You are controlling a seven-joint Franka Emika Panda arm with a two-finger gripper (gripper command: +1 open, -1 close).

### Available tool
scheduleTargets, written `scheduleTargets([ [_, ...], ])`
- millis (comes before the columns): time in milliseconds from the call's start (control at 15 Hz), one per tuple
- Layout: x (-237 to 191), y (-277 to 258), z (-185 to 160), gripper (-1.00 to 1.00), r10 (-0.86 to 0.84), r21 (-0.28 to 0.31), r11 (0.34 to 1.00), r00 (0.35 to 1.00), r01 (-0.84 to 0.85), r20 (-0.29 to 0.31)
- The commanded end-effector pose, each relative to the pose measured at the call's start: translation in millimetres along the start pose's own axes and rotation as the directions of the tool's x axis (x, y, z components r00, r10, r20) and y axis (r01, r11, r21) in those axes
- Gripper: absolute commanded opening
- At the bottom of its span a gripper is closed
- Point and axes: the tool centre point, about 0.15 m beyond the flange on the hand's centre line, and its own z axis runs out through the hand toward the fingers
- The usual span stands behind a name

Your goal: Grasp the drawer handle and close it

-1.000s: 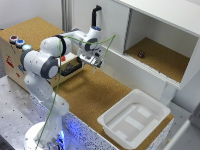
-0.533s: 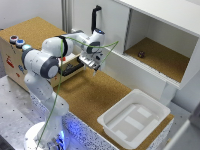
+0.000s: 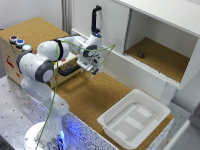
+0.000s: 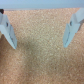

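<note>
Now the gripper is spread wide and holds nothing — only cork counter lies below it, near the drawer handle.

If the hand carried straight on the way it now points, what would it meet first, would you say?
Most likely the cork surface: the wrist view shows only cork between the open fingers. The hand points downward, apart from the drawer handle, though depth is hard to judge.

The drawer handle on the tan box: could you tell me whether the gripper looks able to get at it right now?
Probably yes. The gripper hangs open above bare cork, and nothing lies between it and the drawer handle beside the arm.
</note>
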Motion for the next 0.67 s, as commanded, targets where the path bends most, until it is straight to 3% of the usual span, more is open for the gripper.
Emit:
scheduleTargets([
  [0, -4, 16, 19, -1.0, -0.076, 0.078, 0.993, 0.993, 0.083, -0.091],
  [600, 22, -24, 26, -1.0, -0.099, 0.038, 0.994, 0.995, 0.1, -0.023],
])
